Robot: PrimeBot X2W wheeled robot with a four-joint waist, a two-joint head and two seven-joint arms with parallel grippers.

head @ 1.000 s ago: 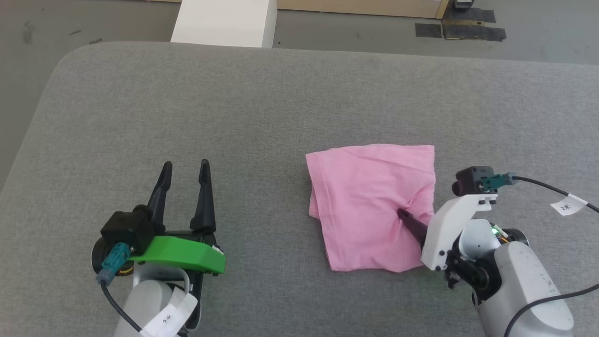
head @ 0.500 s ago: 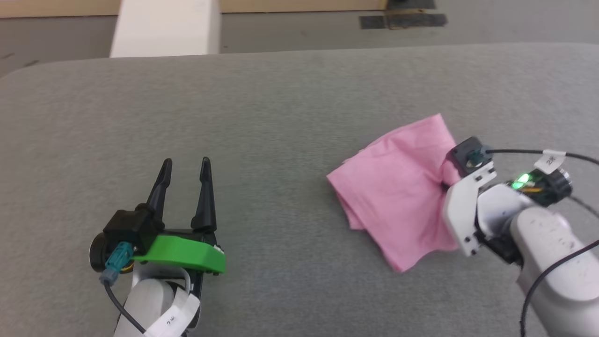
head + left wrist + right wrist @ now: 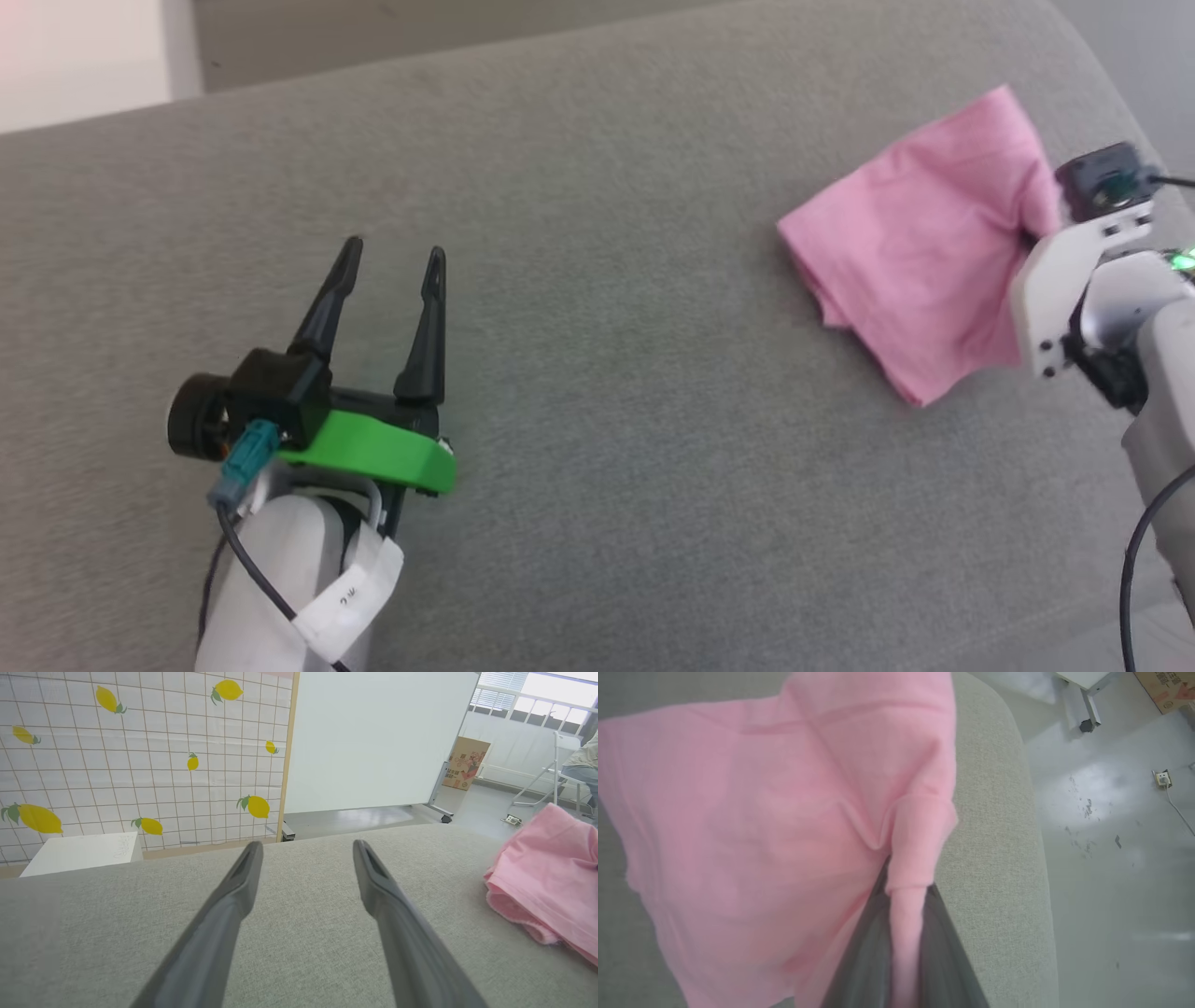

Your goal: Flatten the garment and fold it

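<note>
The right end effector [image 3: 903,956] is pressed together on a narrow ridge of the garment [image 3: 752,835], which is bunched between its fingers. Ahead of the tips and to their left, the folded pink cloth spreads over the grey padded surface [image 3: 994,858]. It looks light, limp and thin, so its layers may slide apart; a hem or corner seems a surer hold. The left end effector [image 3: 393,252] hovers spread and empty, well apart from the cloth.

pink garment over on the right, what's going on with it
The right gripper is shut on a bunched fold of the garment near the right end of the grey pad. The left gripper is open, holding nothing, over the pad and well apart from the garment.
</note>
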